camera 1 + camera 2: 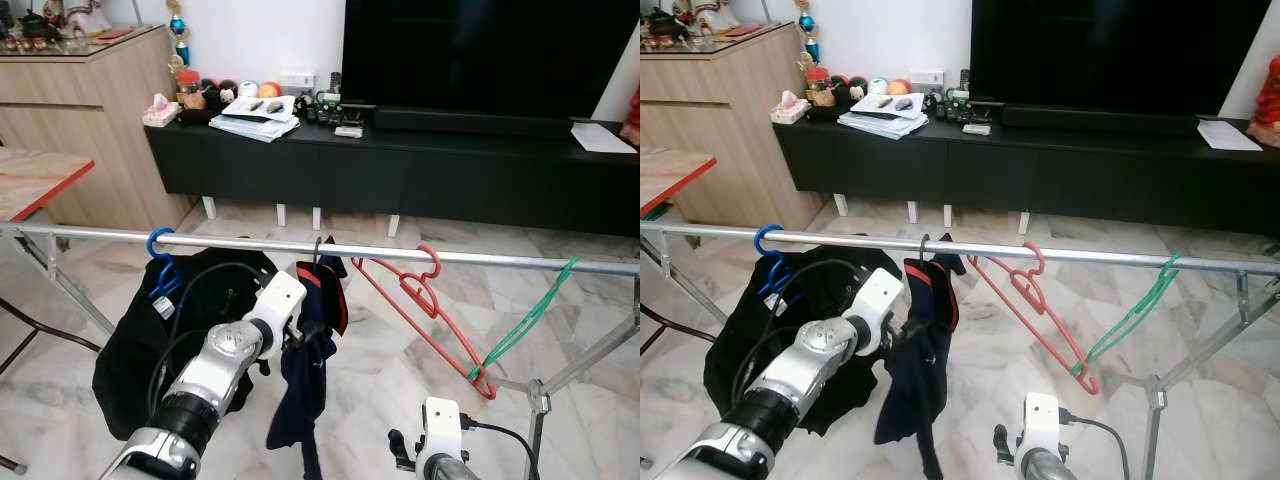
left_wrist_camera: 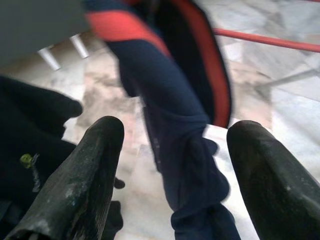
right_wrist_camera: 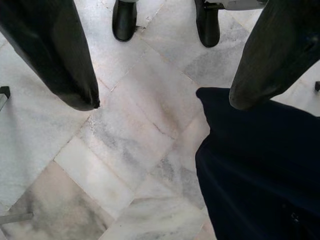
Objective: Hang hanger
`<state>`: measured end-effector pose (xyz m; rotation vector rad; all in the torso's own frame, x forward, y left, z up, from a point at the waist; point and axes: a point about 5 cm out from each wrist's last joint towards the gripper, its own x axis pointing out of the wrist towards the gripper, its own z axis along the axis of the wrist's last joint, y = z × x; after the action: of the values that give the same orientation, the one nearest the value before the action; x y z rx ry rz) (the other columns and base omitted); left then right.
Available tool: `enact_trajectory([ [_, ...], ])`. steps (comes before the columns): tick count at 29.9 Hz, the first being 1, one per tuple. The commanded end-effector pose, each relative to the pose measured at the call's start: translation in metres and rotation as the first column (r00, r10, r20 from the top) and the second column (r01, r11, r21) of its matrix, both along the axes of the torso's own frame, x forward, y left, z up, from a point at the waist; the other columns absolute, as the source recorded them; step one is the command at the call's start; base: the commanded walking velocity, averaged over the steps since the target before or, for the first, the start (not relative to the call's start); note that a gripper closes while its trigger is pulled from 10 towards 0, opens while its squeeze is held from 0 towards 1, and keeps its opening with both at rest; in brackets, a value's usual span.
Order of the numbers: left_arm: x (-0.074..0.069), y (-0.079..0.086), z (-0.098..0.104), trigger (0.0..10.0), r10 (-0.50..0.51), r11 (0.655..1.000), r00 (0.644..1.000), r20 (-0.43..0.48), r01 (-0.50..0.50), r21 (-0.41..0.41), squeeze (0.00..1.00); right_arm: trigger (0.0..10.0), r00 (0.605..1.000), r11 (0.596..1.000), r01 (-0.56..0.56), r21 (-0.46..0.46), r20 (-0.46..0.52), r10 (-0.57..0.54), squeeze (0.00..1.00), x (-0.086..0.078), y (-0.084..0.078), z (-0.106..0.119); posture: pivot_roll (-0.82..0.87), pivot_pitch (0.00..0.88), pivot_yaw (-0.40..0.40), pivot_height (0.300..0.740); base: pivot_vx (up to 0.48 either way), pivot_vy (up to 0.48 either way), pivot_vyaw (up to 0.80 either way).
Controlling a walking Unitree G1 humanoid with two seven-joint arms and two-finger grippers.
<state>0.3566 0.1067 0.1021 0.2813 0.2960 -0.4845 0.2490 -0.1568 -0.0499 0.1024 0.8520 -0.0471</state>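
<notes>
Hanger carrying navy garment is hanging hooked on the rail, between blue hanger and red hanger. Left gripper, fingers wide, is straddling the cloth. Right gripper is idling, fingers apart. Risk: a finger snagging fabric could unhook it.

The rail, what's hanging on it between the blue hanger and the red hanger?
On the rail, the navy garment with red trim hangs between blue hanger and red hanger, seen in the left eye view.
</notes>
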Motion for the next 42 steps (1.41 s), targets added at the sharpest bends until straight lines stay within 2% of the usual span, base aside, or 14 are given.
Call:
enact_trajectory([
  [1,0.004,0.004,0.002,10.0,0.038,0.999,0.999,0.011,-0.039,0.004,0.0,10.0,1.0,1.0,-0.004,0.004,-0.008,0.004,0.0,0.0,0.002,0.0,0.08,0.0,0.011,0.74,0.0,0.0,0.0],
  [5,0.012,0.014,0.004,10.0,0.134,0.991,0.991,0.028,-0.133,-0.013,0.0,10.0,1.0,1.0,-0.006,0.003,-0.008,0.007,0.0,0.0,0.001,0.0,0.08,0.0,0.0,0.74,0.0,0.0,0.0],
  [11,0.013,0.025,-0.002,10.0,0.16,0.987,0.987,0.004,-0.16,-0.011,0.0,10.0,1.0,1.0,-0.013,0.002,-0.009,0.013,0.0,0.0,0.001,0.0,0.08,0.0,-0.009,0.74,0.0,0.0,0.0],
  [15,0.008,0.021,-0.011,10.0,0.055,0.998,0.997,-0.054,-0.056,-0.005,0.0,10.0,1.0,1.0,-0.019,0.0,-0.009,0.019,0.0,0.001,0.0,0.0,0.08,0.0,-0.02,0.74,0.0,0.0,0.0],
  [20,0.006,0.013,-0.014,10.0,-0.017,1.0,0.998,-0.054,0.017,0.007,0.0,10.0,1.0,1.0,-0.025,-0.003,-0.01,0.025,0.0,0.001,-0.002,0.0,0.08,0.0,-0.028,0.74,0.0,0.0,0.0],
  [26,0.012,0.01,-0.007,10.0,0.011,1.0,1.0,0.023,-0.011,0.015,0.0,10.0,1.0,1.0,-0.027,-0.007,-0.012,0.027,0.0,0.0,-0.003,0.0,0.06,0.0,-0.027,0.74,0.0,0.0,0.0],
  [31,0.016,0.012,0.0,10.0,0.055,0.998,0.996,0.067,-0.054,-0.017,0.0,10.0,1.0,1.0,-0.024,-0.006,-0.015,0.024,0.0,-0.002,-0.003,-0.001,0.05,0.0,-0.02,0.74,0.0,0.0,0.0],
  [34,0.017,0.012,0.0,10.0,0.077,0.996,0.994,0.072,-0.074,-0.04,0.0,10.0,1.0,1.0,-0.024,-0.005,-0.017,0.023,0.0,-0.003,-0.003,-0.002,0.04,0.0,-0.012,0.74,0.0,0.0,0.0],
  [36,0.016,0.008,-0.001,10.0,0.057,0.997,0.997,0.055,-0.053,-0.061,0.0,10.0,1.0,1.0,-0.021,-0.004,-0.02,0.02,0.0,-0.005,-0.003,-0.003,0.03,0.0,-0.008,0.74,0.0,0.0,0.0],
  [42,0.013,0.002,-0.006,10.0,0.027,0.999,0.999,0.033,-0.026,-0.047,0.0,10.0,1.0,1.0,-0.014,-0.004,-0.026,0.014,0.0,-0.009,-0.004,-0.006,0.01,0.0,-0.003,0.74,0.0,0.0,0.0],
])
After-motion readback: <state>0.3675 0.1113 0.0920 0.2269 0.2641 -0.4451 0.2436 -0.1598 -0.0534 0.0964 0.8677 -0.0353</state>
